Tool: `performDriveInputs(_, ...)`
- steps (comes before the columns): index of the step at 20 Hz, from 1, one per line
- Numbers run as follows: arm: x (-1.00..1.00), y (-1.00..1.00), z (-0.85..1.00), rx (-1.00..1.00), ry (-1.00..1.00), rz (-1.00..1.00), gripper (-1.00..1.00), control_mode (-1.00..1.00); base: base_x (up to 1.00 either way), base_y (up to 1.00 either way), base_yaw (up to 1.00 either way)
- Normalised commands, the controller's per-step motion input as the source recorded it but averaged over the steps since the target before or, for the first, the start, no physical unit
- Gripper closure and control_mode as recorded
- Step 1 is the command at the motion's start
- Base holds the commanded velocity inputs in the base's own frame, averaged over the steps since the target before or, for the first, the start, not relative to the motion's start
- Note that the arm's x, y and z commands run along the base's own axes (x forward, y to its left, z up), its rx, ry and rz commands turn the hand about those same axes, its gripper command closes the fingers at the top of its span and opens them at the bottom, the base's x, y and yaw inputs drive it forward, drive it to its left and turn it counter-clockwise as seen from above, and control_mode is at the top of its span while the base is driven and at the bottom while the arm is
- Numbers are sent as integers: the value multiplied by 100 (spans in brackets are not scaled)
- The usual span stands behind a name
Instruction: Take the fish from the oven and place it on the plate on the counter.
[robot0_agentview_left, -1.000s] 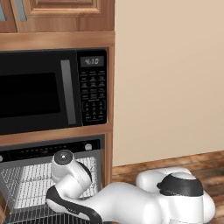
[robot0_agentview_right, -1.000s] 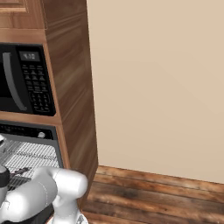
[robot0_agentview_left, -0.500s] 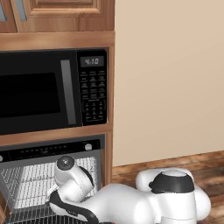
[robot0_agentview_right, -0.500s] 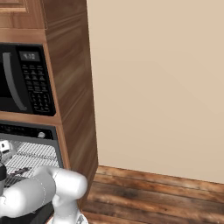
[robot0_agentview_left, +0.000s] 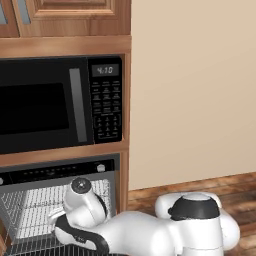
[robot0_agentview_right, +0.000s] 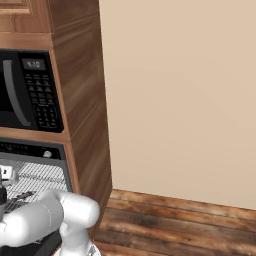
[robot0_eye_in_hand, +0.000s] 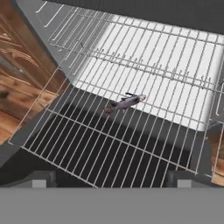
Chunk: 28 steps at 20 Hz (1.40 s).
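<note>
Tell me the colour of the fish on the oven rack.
Grey, seen best in the hand view: fish.

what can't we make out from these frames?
- Small slender grey fish on the silver wire oven rack: hand view, too small for detail.
- End effector: hand view, fingertips cut by bottom edge; open.
- Black built-in oven: left base view, interior partly blocked by white arm.

You have one fish (robot0_eye_in_hand: 124, 103) lying on one of two wire racks (robot0_eye_in_hand: 131, 144), inside one oven (robot0_agentview_left: 60, 172), beneath one microwave (robot0_agentview_left: 55, 102), and two cabinet doors (robot0_agentview_left: 70, 9) above.
</note>
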Motion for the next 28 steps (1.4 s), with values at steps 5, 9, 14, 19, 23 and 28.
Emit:
performDriveInputs(5,0,0,-49,12,7,-25,-100,-100,0,0,0)
performDriveInputs(9,0,1,-24,1,3,-26,-100,-100,0,0,0)
performDriveInputs(14,16,5,-1,0,10,-29,-100,-100,0,0,0)
performDriveInputs(19,23,4,0,0,18,-19,-100,-100,0,0,0)
performDriveInputs(23,6,0,-1,0,17,-7,-100,-100,0,0,0)
performDriveInputs(28,0,0,-13,0,13,-3,-100,-100,0,0,0)
